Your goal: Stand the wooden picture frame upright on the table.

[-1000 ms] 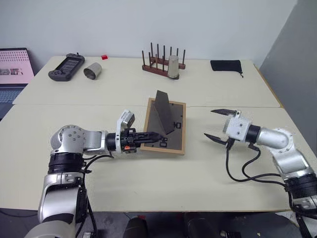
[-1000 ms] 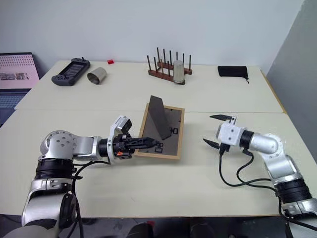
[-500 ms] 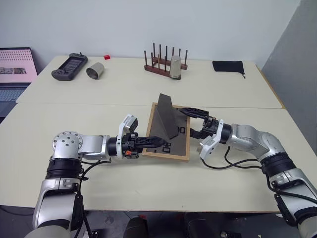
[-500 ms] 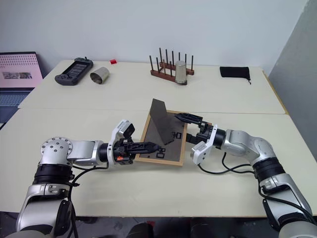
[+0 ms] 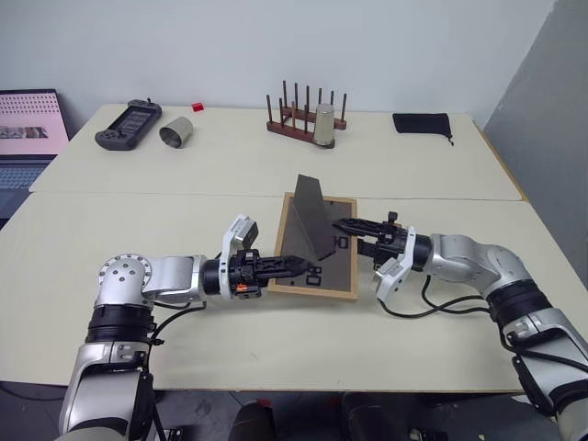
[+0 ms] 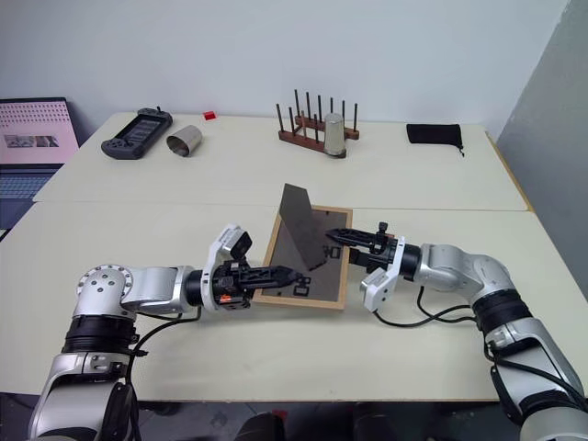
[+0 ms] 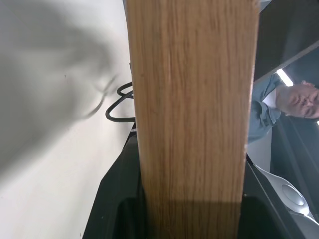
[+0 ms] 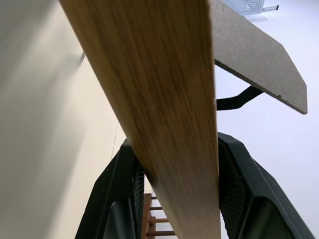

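The wooden picture frame (image 5: 317,244) is being held back-up above mid-table (image 5: 276,340), bare tabletop surrounding it. The left gripper (image 5: 296,266) and right gripper (image 5: 347,231) are clamping its opposite edges, stand flap rising.

This is looking like a robot-testing room in a lab or office rather than a home. Two pale cream tabletops (image 5: 441,170) are sitting joined at a seam against a bare white wall, with a plain grey partition standing on the robot's right. An open laptop with a pink screen (image 5: 26,122) is glowing on a separate surface at the far left. Unrelated objects are lying spread out along the back of the table like test props: a dark grey handheld game controller (image 5: 127,124), a tipped metal cup (image 5: 176,132), a dark red-brown wooden peg rack (image 5: 299,118) and a black fabric pouch (image 5: 419,122).
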Robot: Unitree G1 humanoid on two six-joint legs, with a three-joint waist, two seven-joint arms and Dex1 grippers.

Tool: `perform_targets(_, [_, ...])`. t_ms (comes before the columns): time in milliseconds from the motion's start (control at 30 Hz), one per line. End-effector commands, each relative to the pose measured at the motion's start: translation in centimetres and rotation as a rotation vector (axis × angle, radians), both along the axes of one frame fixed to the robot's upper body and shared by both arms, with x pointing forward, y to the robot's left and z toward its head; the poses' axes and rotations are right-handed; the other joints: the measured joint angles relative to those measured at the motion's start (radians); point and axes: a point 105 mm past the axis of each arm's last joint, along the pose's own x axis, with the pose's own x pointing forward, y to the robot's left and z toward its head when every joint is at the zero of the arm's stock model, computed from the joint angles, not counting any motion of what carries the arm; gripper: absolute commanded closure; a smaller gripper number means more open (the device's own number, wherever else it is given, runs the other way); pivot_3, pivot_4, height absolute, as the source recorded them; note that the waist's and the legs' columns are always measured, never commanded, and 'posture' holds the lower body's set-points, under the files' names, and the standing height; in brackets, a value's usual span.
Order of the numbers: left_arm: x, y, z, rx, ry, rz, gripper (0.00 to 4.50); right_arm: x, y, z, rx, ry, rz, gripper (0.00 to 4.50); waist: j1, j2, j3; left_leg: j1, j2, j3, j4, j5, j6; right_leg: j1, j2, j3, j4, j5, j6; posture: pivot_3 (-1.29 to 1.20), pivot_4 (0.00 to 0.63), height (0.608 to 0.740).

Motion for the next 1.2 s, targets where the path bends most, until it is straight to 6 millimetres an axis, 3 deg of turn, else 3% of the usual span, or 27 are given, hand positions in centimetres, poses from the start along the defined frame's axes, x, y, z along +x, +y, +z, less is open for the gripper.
perform_targets(33, [0.4,1.1,1.7,0.033,-0.114,0.047,2.10,0.1,-0.7,2.3,0.098,-0.016,-0.002,3.16,0.000,0.000,0.000,0.000,0.000,0.000,0.000,0.000,0.000,0.000,0.000,0.000,0.000,0.000,0.000,0.00,0.150,0.740])
perform_targets(233, [3.0,4.8,5.4,0.116,-0.304,0.237,0.82,-0.2,-1.4,2.4,0.174,0.173,-0.002,3.19,-0.002,0.000,0.000,0.001,0.000,0.000,0.000,0.000,0.000,0.001,0.000,0.000,0.000,0.000,0.000,0.00,0.150,0.740])
perform_targets(333, [2.9,5.7,5.5,0.223,-0.397,0.269,0.07,-0.3,-1.0,2.6,0.244,0.433,-0.001,3.20,-0.002,0.000,0.000,0.005,0.000,0.000,-0.001,0.000,0.000,0.006,0.000,0.000,-0.002,0.000,0.000,0.00,0.150,0.740])
perform_targets(567, [2.8,5.8,3.7,0.616,-0.733,0.376,0.00,0.5,1.1,5.4,0.479,1.212,0.084,3.20,0.001,0.002,0.001,0.007,0.002,-0.003,-0.001,0.000,0.001,0.011,0.000,-0.002,-0.003,0.000,0.000,0.00,0.150,0.740])
perform_targets(733, [2.6,6.1,2.2,0.710,-0.817,0.401,0.00,1.1,1.2,5.0,0.508,1.616,0.124,3.20,0.012,0.002,0.001,0.007,0.001,-0.003,-0.001,-0.002,0.004,0.011,0.000,-0.003,-0.005,0.000,0.000,0.00,0.150,0.740])
perform_targets(933, [2.3,6.8,2.0,0.725,-0.838,0.414,0.00,3.4,0.8,1.9,0.479,1.783,0.058,3.20,0.019,0.001,0.001,0.004,0.001,-0.001,-0.002,-0.003,0.005,0.007,0.001,-0.002,-0.007,-0.001,0.000,0.00,0.150,0.740])
perform_targets(1033, [2.0,6.9,1.2,0.734,-0.818,0.404,0.00,4.4,0.7,0.4,0.490,1.771,0.016,3.20,0.019,0.001,0.001,0.003,0.001,0.000,-0.002,-0.003,0.005,0.006,0.001,-0.001,-0.007,-0.001,0.000,0.00,0.150,0.740])
perform_targets(1200, [1.9,6.8,0.9,0.716,-0.805,0.410,0.00,4.3,0.8,-2.0,0.465,1.733,-0.007,3.20,0.020,0.001,0.001,-0.004,0.001,0.001,-0.001,-0.003,0.005,-0.002,0.001,0.000,-0.004,-0.001,0.000,0.00,0.150,0.740])
